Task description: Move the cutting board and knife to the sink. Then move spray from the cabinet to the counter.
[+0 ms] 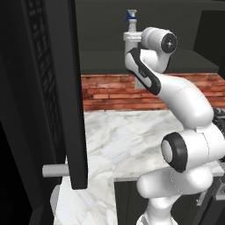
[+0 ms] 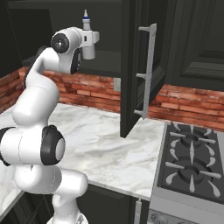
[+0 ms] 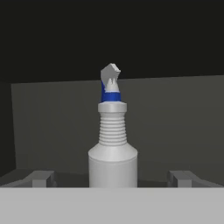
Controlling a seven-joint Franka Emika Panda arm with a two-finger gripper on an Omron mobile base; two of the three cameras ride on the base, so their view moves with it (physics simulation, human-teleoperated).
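Observation:
The spray [image 3: 113,148], a pale grey-white bottle with a blue trigger nozzle, stands upright on the shelf inside the dark cabinet [image 1: 105,26]. My gripper [image 3: 112,178] is open, with one fingertip [image 3: 41,178] on each side of the bottle's upper body and a wide gap to it on both sides. From the base cameras the spray [image 1: 131,19] [image 2: 86,19] rises just beyond the arm's wrist. The white marble counter [image 1: 127,140] [image 2: 109,140] lies below. The cutting board, knife and sink are out of view.
The open cabinet door [image 1: 66,88] [image 2: 131,65] hangs out over the counter beside the arm, with a metal handle [image 2: 148,70]. A red brick wall [image 2: 100,89] backs the counter. A gas stove [image 2: 192,166] sits to the right.

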